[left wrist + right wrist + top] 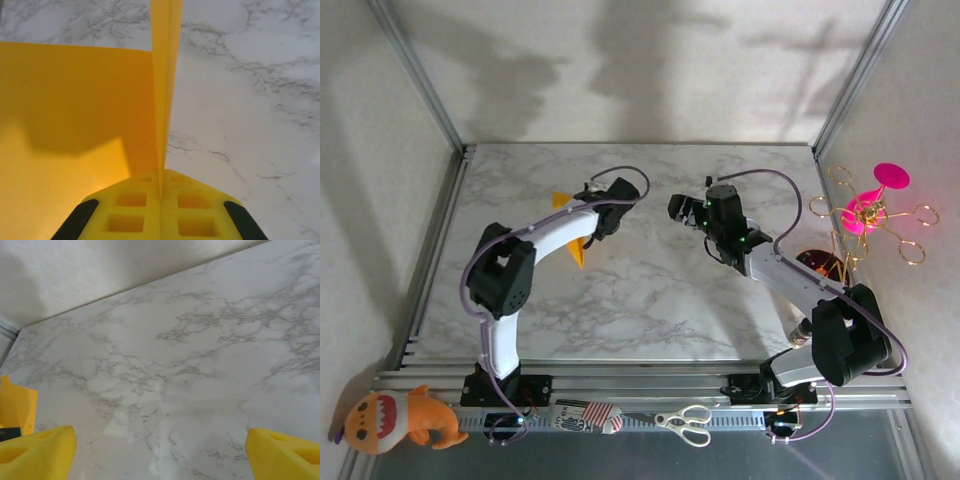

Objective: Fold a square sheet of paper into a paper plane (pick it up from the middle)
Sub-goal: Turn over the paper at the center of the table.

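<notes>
Orange-yellow paper plane [161, 100] sits pinched at its centre crease between my clenched left jaws, one wing spread left of them. My right jaws gape empty. Folding looks largely done.

arms [545, 240]: 2 | paper plane [578, 250]: 1 | scissors [685, 422]: 1 | plush toy [400, 420]: 1
</notes>
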